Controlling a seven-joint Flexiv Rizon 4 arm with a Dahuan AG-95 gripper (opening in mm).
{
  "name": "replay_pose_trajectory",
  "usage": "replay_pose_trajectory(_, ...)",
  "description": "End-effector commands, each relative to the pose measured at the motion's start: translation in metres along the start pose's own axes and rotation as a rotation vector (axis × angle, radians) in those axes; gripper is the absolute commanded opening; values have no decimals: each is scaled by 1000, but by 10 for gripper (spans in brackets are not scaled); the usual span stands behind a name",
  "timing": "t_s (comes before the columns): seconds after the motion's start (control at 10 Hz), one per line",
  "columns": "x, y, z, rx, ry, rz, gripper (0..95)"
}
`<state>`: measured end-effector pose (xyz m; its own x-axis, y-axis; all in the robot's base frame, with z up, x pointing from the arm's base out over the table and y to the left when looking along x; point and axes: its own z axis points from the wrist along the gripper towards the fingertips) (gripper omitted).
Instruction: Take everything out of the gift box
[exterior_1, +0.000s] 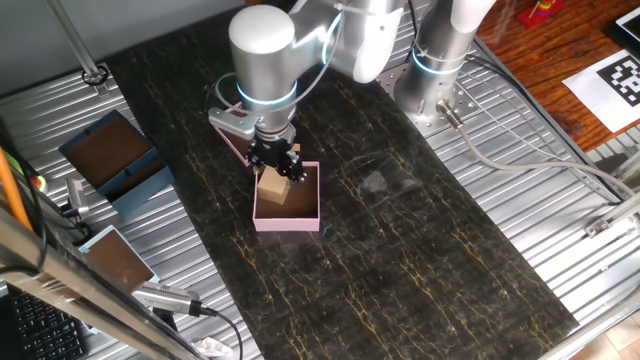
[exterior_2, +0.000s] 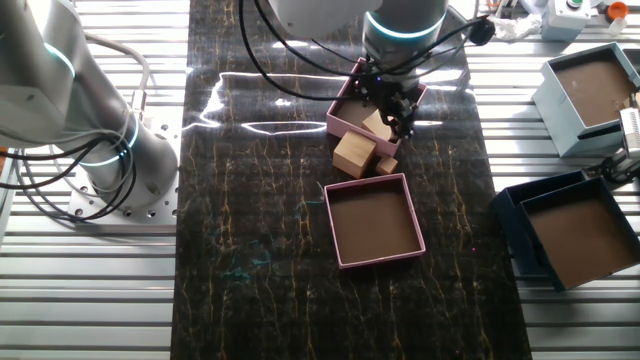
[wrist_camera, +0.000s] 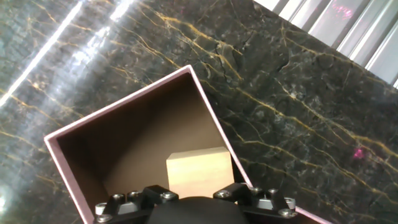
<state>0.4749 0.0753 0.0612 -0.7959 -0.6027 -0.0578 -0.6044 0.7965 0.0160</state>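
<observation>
Gift box (wrist_camera: 124, 134) stands open side up near the middle of the table (wrist_camera: 298, 93), square, its walls skewed to the table's edges. One wooden block (wrist_camera: 199, 173) lies flat inside, against the wall nearest the gripper (exterior_2: 398, 112). I cannot tell whether the fingers grip the block; farther out, bare tabletop runs toward the metal edge.

Dark marble-patterned tabletop (exterior_2: 260, 250) is flanked by ribbed metal panels (exterior_2: 590, 330). Shallow pink square tray with brown inside (exterior_2: 375, 221) is seen lying flat on the dark top. Two blue boxes with brown insides (exterior_2: 575, 228) (exterior_2: 592, 92) are seen on the ribbed metal. A black-and-white marker sheet (exterior_1: 618, 78) is seen on a wooden table.
</observation>
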Motion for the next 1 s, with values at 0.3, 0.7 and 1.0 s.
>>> replay_pose_trajectory(0.3,1,-1,2,5,-1,-12,760)
replay_pose_trajectory(0.7,2,3,8,-10,-8,2,760)
replay_pose_trajectory(1.0,-2,8,12,-9,-12,21,570)
